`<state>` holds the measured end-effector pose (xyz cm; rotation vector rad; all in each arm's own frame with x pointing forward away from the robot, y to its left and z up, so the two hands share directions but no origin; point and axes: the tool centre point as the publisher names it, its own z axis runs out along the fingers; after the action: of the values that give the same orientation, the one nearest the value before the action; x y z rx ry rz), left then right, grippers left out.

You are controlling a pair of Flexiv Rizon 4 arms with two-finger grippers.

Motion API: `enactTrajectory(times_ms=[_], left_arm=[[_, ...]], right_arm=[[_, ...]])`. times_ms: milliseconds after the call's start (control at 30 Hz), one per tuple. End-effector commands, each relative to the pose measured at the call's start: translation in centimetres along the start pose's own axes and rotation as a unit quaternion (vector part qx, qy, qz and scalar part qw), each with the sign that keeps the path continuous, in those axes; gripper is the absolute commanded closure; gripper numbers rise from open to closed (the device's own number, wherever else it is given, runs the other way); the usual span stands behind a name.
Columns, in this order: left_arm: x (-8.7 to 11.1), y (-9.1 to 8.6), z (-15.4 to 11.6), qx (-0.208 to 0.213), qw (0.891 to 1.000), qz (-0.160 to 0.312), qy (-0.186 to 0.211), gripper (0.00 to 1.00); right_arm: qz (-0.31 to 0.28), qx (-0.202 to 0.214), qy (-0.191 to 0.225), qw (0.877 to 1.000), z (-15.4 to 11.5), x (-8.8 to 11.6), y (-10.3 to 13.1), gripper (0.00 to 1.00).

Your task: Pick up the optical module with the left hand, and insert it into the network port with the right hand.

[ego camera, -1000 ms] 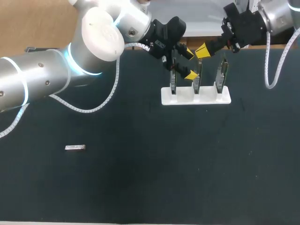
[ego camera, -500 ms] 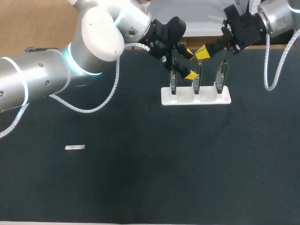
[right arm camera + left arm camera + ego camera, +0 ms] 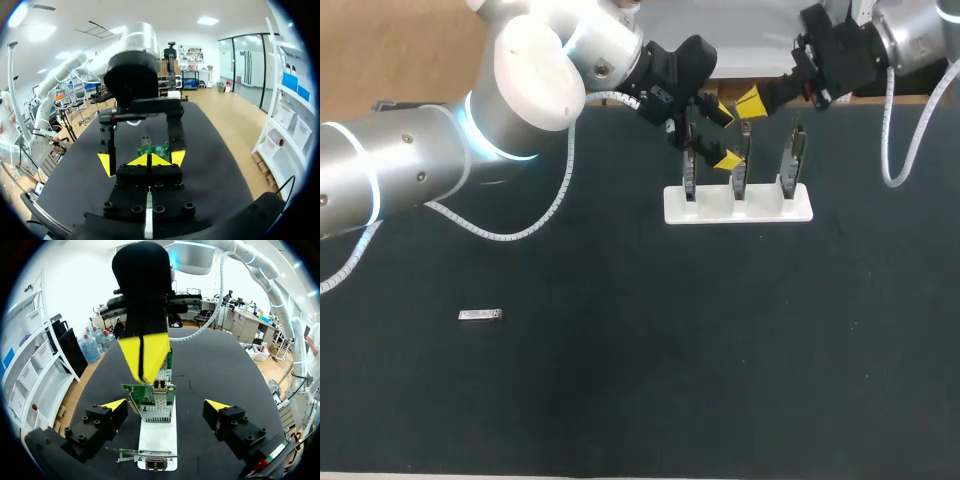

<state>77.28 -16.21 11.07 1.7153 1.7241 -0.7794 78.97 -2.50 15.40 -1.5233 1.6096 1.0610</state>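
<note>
A white rack (image 3: 760,210) of three upright green circuit boards (image 3: 792,160) crowds the black table's (image 3: 620,390) far middle. The left gripper (image 3: 722,137) is spread open astride it, and the right gripper (image 3: 751,105), tips together, is just above. Open tabletop surrounds the small silver optical module (image 3: 480,316) at near left.

Slim silver optical module (image 3: 480,316), flat, well apart from the upright network port boards (image 3: 792,165).

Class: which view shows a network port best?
The left wrist view: the port faces it on the green card ahead of the left claw. The head view shows cards edge-on; the right wrist view, only a card's top.
</note>
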Motion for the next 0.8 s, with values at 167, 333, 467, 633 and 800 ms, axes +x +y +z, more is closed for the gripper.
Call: enactTrajectory(times_ms=[167, 333, 467, 633, 800], left_arm=[[-0.1, 0.1, 0.0, 0.0, 1.0, -0.001, 0.002, 0.0], [-0.1, 0.1, 0.0, 0.0, 1.0, -0.001, 0.002, 0.0], [-0.1, 0.1, 0.0, 0.0, 1.0, -0.001, 0.002, 0.0], [-0.1, 0.1, 0.0, 0.0, 1.0, -0.001, 0.002, 0.0], [-0.1, 0.1, 0.0, 0.0, 1.0, -0.001, 0.002, 0.0]], right_arm=[[-0.011, 0.022, -0.011, 1.0, -2.5, -0.7, 0.5, 1.0], [-0.035, 0.021, -0.019, 0.999, -4.6, -0.8, 0.8, 1.0], [-0.046, 0.011, -0.005, 0.999, -6.1, -0.7, 1.3, 1.0], [-0.04, -0.011, 0.008, 0.999, -7.5, 0.4, 1.8, 1.0], [-0.032, -0.02, 0.018, 0.999, -8.5, 1.4, 2.2, 1.0]])
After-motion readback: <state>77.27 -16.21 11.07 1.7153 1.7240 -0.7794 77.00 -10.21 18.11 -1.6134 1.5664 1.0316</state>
